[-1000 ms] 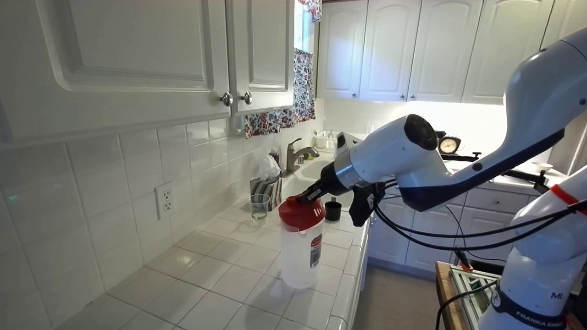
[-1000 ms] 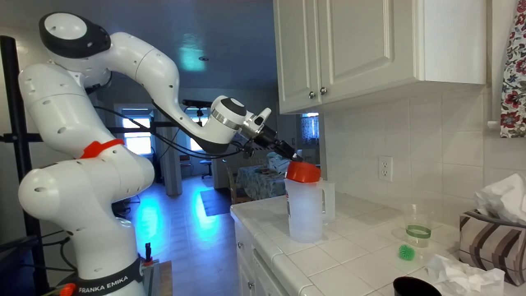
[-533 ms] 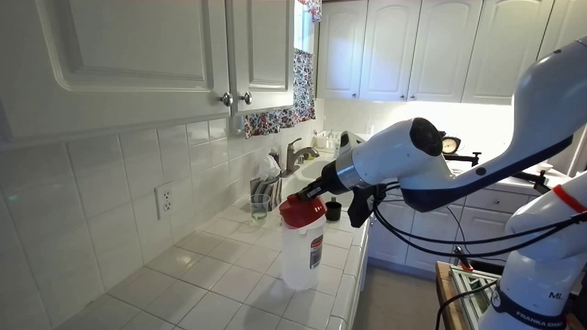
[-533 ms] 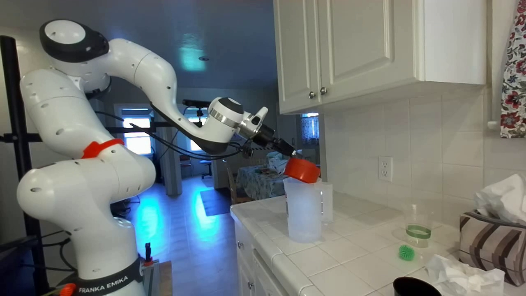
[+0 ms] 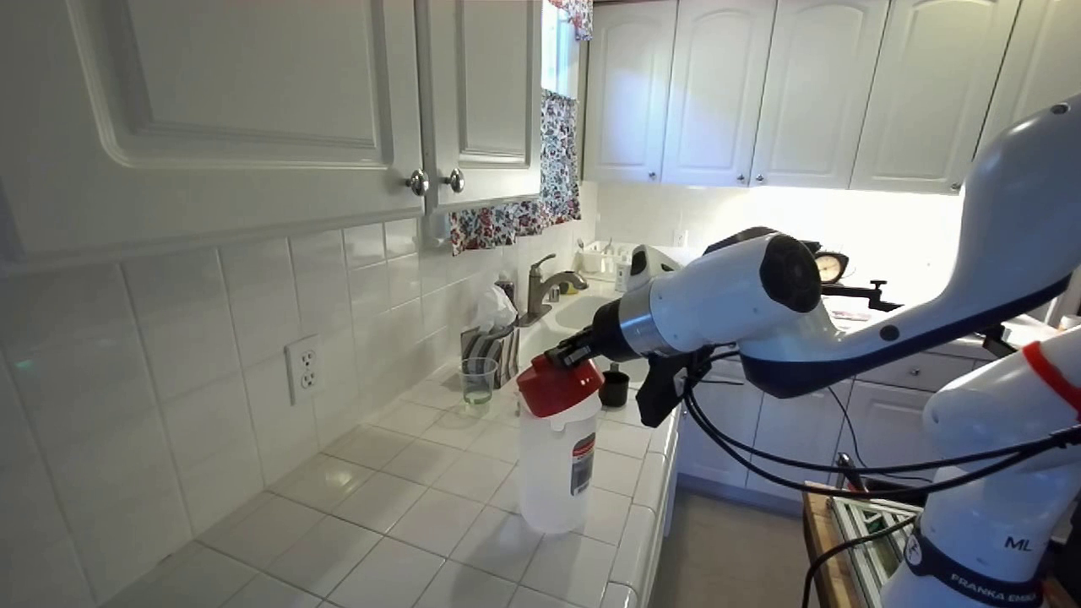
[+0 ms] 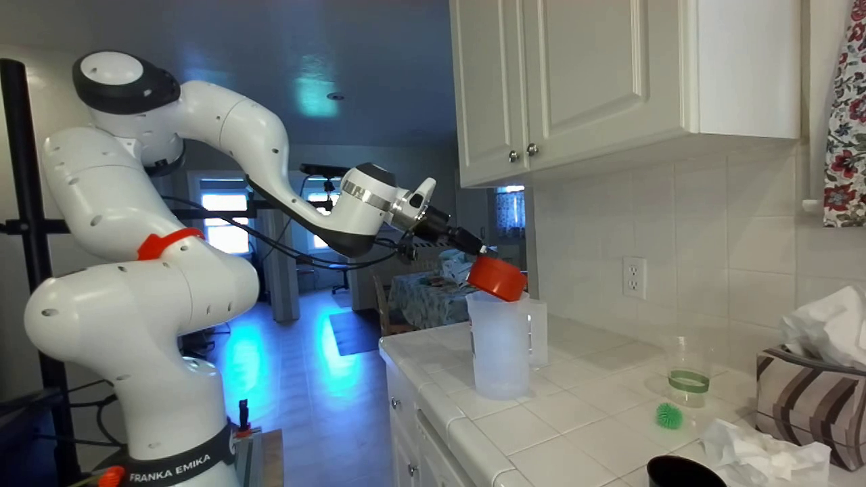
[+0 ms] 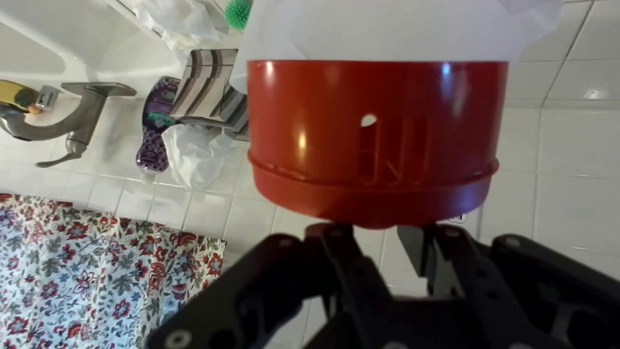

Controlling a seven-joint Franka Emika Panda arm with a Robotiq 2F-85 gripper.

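Clamped lid [image 6: 497, 279] tilted above jug [image 6: 500, 348]

In an exterior view, left to right, the gripper [image 6: 486, 250] had its jaws partly closed and clamped on the lid's top; the wrist view showed a gap between the fingers [image 7: 345, 257], though the pinched part was hidden. The lid hung tilted over the upright jug, low side toward the handle [image 6: 538, 331]; contact with the rim could not be confirmed.

Probable faults: pulling sideways with the low edge caught in the mouth could have tipped the jug toward the nearby edge of the counter [image 6: 575, 460]. A slack grip, limited to the lid's top, could have dropped the lid.

The counter was white tile. Rightward of the jug came a green ball [image 6: 669, 416], mug [image 6: 685, 471], clear cup [image 6: 689, 389], crumpled tissue [image 6: 764, 453] and tissue box [image 6: 808, 406]. The room showed windows [image 6: 226, 237], a cloth-covered table [image 6: 419, 304], a cabinet [image 6: 595, 74], an outlet [image 6: 634, 277] and a floral curtain [image 6: 846, 149].
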